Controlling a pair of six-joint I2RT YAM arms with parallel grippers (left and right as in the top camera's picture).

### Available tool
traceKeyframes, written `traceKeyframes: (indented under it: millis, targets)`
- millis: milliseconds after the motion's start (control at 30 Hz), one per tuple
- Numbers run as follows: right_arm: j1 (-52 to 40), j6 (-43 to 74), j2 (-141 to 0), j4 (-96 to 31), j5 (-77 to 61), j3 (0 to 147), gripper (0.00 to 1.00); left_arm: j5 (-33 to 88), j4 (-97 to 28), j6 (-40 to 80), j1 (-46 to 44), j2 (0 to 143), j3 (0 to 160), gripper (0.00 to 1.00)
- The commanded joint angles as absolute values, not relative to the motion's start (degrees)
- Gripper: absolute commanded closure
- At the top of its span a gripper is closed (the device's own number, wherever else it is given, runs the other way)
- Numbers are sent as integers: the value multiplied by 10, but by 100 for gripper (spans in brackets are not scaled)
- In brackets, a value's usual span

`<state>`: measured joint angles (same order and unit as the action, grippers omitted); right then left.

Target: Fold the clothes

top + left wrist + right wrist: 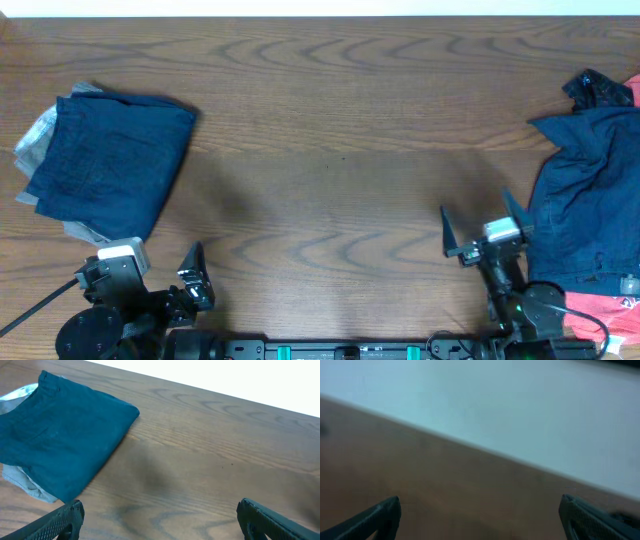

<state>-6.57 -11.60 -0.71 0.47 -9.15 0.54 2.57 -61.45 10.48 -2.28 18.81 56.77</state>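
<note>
A folded dark navy garment (108, 165) lies at the left of the table on top of a grey garment (38, 135); both also show in the left wrist view, the navy one (60, 442) over the grey one (30, 487). A crumpled pile of dark navy clothes (590, 195) lies at the right edge, with a red garment (605, 318) under its near side. My left gripper (165, 272) is open and empty near the front edge, right of the folded stack. My right gripper (483, 225) is open and empty just left of the pile. Its view is blurred.
The wooden table (330, 170) spans the view, with a white strip along its far edge. Both arm bases sit at the front edge. A black cable runs off the front left corner.
</note>
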Motion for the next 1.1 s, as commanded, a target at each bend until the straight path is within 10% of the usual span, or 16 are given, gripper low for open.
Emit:
traceKeyframes:
  millis: [0, 1067]
  targets:
    - [-74, -144, -3, -29, -94, 3, 1, 19, -612, 105, -21, 186, 567, 2]
    - [-76, -124, -3, -34, -93, 3, 1, 19, -612, 105, -21, 186, 567, 2]
